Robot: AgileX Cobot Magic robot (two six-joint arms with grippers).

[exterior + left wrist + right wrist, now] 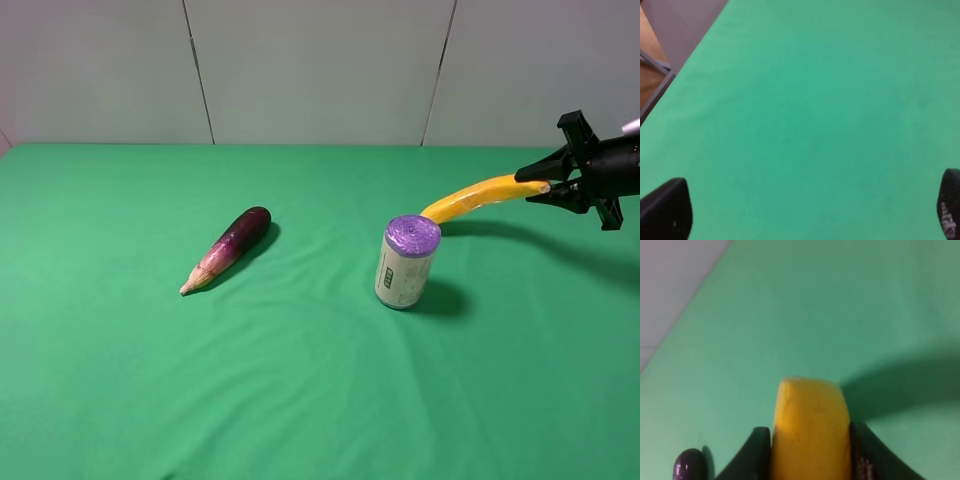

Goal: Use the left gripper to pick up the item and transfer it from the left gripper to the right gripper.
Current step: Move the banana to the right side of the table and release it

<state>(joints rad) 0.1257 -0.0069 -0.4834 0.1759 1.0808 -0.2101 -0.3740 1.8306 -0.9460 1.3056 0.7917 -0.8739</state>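
**Banana already in the right end effector**

The right end effector [548,187] is clamped on one end of the banana [470,198], holding it in the air at the far right, its free end reaching toward the purple-topped can [408,262]. The left end effector [805,210] is spread wide with nothing between its fingers, over bare green surface [300,390]. The eggplant [228,247] lies untouched to the left. Judging by this, the handover looks complete, with nothing evident left.
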